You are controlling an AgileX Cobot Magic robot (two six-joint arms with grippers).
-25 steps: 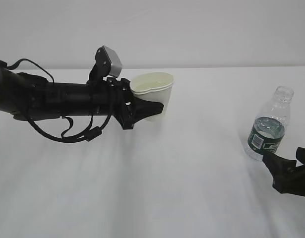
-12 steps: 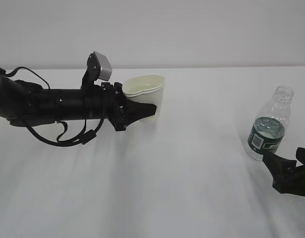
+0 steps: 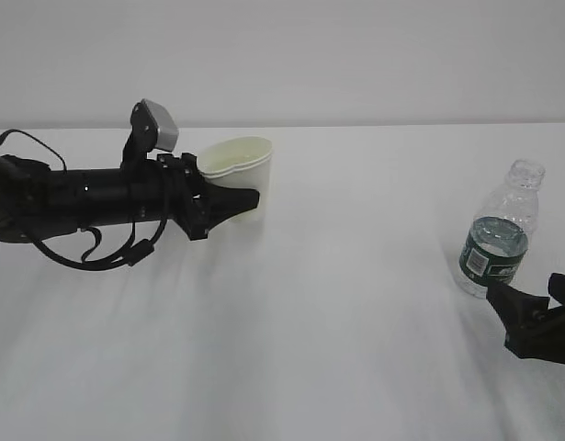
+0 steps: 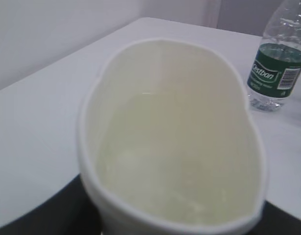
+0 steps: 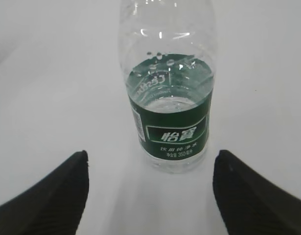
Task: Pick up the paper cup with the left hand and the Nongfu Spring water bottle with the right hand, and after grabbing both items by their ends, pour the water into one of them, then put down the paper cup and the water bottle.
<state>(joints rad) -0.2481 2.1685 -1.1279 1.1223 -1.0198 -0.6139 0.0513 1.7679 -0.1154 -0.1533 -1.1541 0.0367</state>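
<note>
Leftward, jaws pinch the paper cup (image 3: 238, 175); right jaws gape clear of the bottle (image 3: 499, 233).

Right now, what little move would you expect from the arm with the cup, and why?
Probably carrying the paper cup back toward the arm's own side. The left gripper holds it squeezed and water-filled, while the bottle already stands free of the open right gripper.
</note>
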